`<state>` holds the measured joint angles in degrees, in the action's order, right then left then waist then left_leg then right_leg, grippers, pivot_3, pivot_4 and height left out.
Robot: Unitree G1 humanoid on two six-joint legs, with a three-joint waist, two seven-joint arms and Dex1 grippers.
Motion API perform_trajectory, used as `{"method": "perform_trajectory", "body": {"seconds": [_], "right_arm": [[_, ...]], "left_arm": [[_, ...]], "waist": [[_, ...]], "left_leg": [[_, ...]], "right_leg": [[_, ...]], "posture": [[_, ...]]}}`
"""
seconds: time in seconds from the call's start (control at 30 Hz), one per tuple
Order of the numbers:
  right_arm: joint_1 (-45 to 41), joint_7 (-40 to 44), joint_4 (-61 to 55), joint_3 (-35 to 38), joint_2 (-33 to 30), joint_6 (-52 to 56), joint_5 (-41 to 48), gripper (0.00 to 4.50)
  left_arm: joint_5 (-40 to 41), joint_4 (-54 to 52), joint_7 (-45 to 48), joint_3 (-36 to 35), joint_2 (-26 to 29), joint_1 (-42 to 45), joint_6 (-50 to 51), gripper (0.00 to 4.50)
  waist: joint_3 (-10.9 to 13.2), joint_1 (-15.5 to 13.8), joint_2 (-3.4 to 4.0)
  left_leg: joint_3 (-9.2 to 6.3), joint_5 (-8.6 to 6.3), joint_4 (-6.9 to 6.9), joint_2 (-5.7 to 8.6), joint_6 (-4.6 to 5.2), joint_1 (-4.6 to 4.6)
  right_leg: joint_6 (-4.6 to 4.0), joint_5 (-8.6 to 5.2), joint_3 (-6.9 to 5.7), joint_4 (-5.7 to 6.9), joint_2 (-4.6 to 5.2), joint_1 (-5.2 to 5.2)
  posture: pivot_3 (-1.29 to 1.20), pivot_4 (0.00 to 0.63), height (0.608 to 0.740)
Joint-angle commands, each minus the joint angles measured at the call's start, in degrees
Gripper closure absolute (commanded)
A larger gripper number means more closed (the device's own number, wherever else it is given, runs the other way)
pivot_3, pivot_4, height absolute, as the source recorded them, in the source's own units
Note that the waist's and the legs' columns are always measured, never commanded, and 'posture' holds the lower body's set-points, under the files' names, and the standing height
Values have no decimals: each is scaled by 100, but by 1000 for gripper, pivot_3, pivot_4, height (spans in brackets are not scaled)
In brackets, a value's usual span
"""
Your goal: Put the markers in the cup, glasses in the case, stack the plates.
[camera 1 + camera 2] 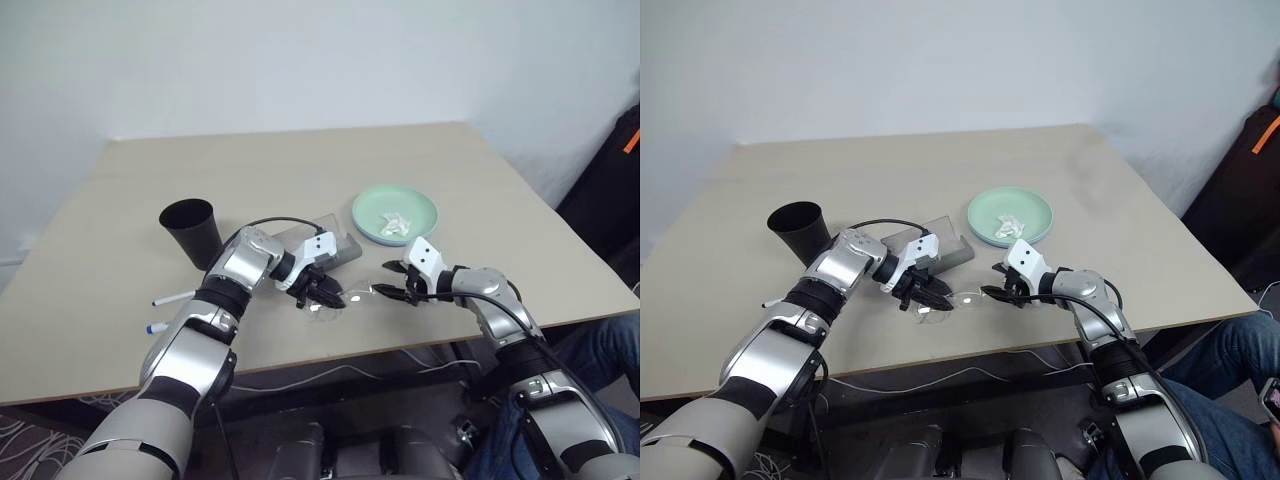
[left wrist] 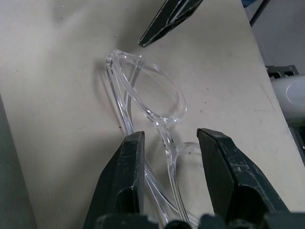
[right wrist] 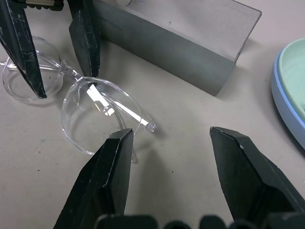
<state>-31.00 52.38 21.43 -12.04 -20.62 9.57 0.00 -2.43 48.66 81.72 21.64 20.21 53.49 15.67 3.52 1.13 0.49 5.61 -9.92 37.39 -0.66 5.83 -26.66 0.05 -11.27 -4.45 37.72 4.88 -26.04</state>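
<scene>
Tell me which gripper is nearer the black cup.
Left. The left gripper straddles the glasses beside the case, nearer the cup; the right gripper sits past the glasses.

On the surface (image 1: 420, 160), the glasses (image 1: 340, 297) lie near the front edge, between the two hands. The left hand (image 1: 322, 293) is over the bridge, one finger on either side of it; the right hand (image 1: 392, 285) stands just right of the glasses, its fingers spread. The case (image 1: 335, 245) sits directly behind the glasses, lid raised. The plates (image 1: 395, 215) are stacked right of the case, a crumpled scrap (image 1: 397, 222) on the upper one. The cup (image 1: 192, 232) stands left of the case. Two markers (image 1: 172, 298) lie in front of the cup, near the left arm.
</scene>
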Motion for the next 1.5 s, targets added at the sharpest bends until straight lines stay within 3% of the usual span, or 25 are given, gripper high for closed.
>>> {"method": "perform_trajectory", "body": {"seconds": [0.03,0.13,0.47,0.93,1.33,1.5], "right_arm": [[-81,-42,-221,43,8,-63,81,1683],[-79,-52,-220,31,6,-73,76,1683],[-149,-69,-147,40,-16,-126,51,1683],[-445,-408,488,59,-12,-321,-94,1683],[-433,-376,472,9,41,-394,-101,1683],[-348,-392,357,-3,62,-350,-99,1683]], "left_arm": [[18,15,-90,-159,-42,250,-50,3588],[36,29,-72,-196,-63,258,-60,4479],[68,-5,23,-266,21,288,-194,4479],[645,251,103,-1245,401,1114,42,4479],[-429,1793,-1683,-949,348,1500,-1642,4479],[-796,2200,-1991,-778,171,1482,-2118,4479]], "waist": [[0,0,0],[-1,0,-1],[-1,1,-1],[-1,3,-5],[-1,1,-5],[-1,-2,-6]], "left_leg": [[0,0,0,0,0,0],[-1,0,2,0,0,1],[-2,0,7,-4,0,3],[-2,-1,13,-7,1,0],[-2,-1,30,-10,3,0],[-2,-3,34,-10,5,-5]], "right_leg": [[0,0,0,0,0,0],[0,1,-1,0,0,3],[-2,11,-10,0,2,8],[-4,13,-19,-6,4,10],[-1,15,-22,2,1,15],[2,17,-24,1,4,13]], "posture": [[0,0,721],[0,0,721],[0,0,721],[0,0,721],[0,0,721],[0,0,721]]}}
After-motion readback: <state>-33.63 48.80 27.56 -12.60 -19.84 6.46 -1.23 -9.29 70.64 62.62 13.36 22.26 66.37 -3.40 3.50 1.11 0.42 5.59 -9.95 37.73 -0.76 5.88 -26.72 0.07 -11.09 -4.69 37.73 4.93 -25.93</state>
